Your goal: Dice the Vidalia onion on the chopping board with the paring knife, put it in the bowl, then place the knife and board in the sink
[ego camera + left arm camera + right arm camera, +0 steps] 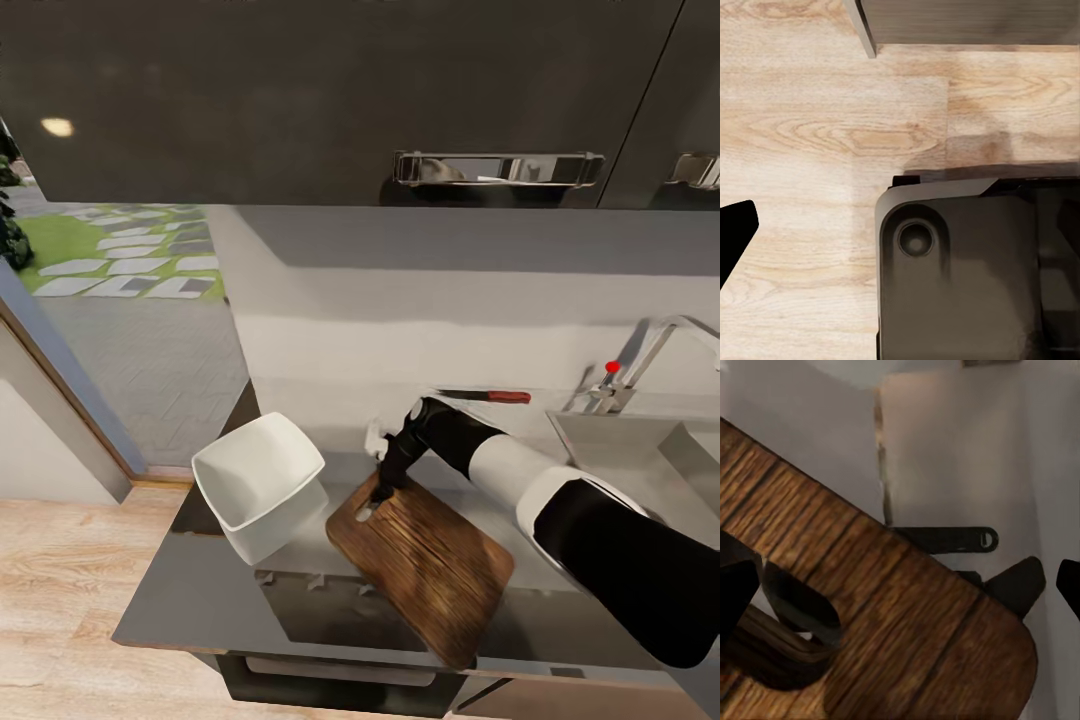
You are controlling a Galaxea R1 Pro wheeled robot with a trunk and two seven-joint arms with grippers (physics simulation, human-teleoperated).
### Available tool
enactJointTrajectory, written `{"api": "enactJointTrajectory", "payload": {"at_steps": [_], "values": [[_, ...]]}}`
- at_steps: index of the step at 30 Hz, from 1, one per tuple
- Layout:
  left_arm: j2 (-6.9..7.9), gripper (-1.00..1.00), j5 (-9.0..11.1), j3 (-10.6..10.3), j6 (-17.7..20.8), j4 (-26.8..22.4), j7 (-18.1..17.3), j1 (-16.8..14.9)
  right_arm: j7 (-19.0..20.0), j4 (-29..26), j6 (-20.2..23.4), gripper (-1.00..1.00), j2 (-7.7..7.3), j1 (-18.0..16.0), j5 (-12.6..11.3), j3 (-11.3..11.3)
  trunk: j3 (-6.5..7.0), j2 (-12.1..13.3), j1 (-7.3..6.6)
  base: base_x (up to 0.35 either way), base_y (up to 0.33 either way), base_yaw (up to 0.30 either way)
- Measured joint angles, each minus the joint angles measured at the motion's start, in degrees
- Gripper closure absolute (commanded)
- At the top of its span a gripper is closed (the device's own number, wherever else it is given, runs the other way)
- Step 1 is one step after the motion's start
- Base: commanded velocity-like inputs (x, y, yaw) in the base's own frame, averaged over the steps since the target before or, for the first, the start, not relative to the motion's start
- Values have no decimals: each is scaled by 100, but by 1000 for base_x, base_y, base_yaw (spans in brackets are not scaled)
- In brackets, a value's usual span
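We are seeing the chopping board (425, 566) lying under our right gripper (383, 487), the white bowl (257, 484) sitting just left, the paring knife (486, 396) resting behind.

Countertop (200, 590): bowl (258, 478), chopping board (430, 560), paring knife (485, 396)

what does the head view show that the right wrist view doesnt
Head view alone: the white bowl beside the board, the paring knife lying by the backsplash, the tap and sink, and the right arm reaching across the countertop. Right wrist view alone: a close look at the handle slot in the board, with a dark fingertip at the picture's edge. Both share the chopping board, with the right gripper at its handle end.
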Motion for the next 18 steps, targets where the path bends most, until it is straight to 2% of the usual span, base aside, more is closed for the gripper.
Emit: {"api": "enactJointTrajectory", "payload": {"at_steps": [7,18], "values": [[-21,-100,-2,-2,0,-2,-6,0,-6,0,3,-100,79,2,1,16,0,0,0,0,0,0],[-31,-100,-2,-2,0,0,-5,0,-9,0,4,-100,90,2,1,18,0,0,0,0,0,0]]}}
